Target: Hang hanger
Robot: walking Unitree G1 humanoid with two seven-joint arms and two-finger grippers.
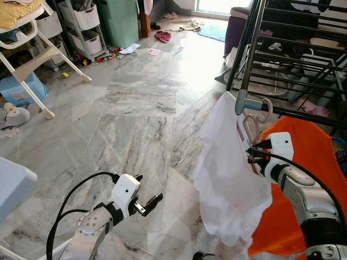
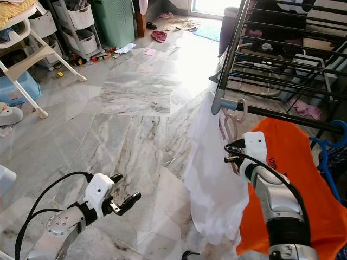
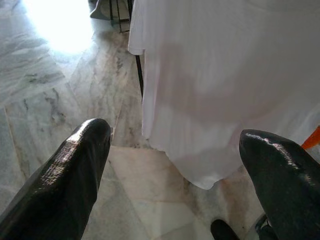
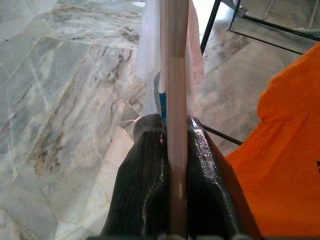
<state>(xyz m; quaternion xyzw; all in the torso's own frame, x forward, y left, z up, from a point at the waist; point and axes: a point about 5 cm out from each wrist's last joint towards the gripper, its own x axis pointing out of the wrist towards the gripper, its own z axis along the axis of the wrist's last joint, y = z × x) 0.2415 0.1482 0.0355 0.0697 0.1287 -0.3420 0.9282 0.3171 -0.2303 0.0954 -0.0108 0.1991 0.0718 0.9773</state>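
A pale pink hanger [image 1: 254, 123] carries a white garment [image 1: 227, 173], and its hook sits at the grey end cap of the drying rack's [image 1: 282, 59] lower rail. My right gripper [image 1: 251, 155] is shut on the hanger just below the hook. In the right wrist view both fingers [image 4: 145, 170] clamp the pink hanger bar [image 4: 176, 100]. My left gripper [image 1: 147, 190] hovers low over the marble floor, left of the garment, open and holding nothing. The white cloth [image 3: 225, 85] hangs beyond its spread fingers [image 3: 75, 170].
An orange garment [image 1: 309, 162] hangs on the rack behind my right arm, and a blue hanger [image 2: 325, 146] sits to its right. A high chair [image 1: 32, 49], storage drawers [image 1: 81, 21], a green bin [image 1: 116, 21] and scattered clothes [image 1: 162, 36] line the far left and back.
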